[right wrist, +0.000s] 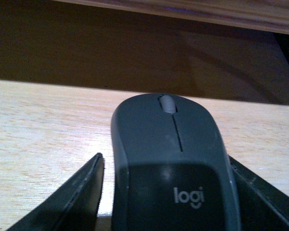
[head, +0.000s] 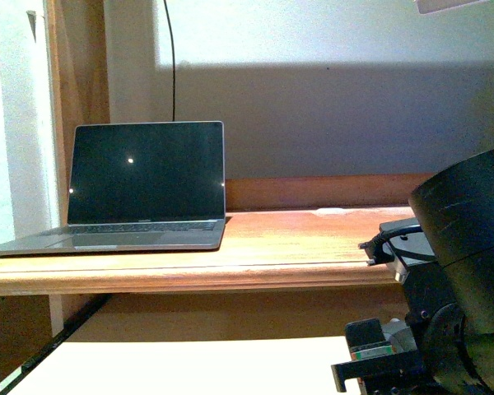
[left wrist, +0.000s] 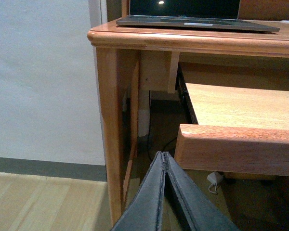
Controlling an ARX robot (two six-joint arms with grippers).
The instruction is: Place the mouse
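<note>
The mouse (right wrist: 171, 159) is dark grey with a grey scroll wheel and a light "logi" logo. In the right wrist view it rests on the pale wooden pull-out tray (right wrist: 43, 125). My right gripper (right wrist: 166, 161) is open, and the mouse lies between its two dark fingers (right wrist: 82, 192) with a gap showing at one side. In the front view the right arm (head: 453, 313) fills the lower right and hides the mouse. My left gripper (left wrist: 163, 155) is shut and empty, low down beside the desk leg (left wrist: 111, 134) and below the tray's front edge (left wrist: 236, 154).
An open laptop (head: 144, 185) with a dark screen stands at the left of the upper desk top (head: 313, 239); it also shows in the left wrist view (left wrist: 197, 14). The pull-out tray (head: 189, 366) lies below that desk top. Cables hang under the desk (left wrist: 212, 180).
</note>
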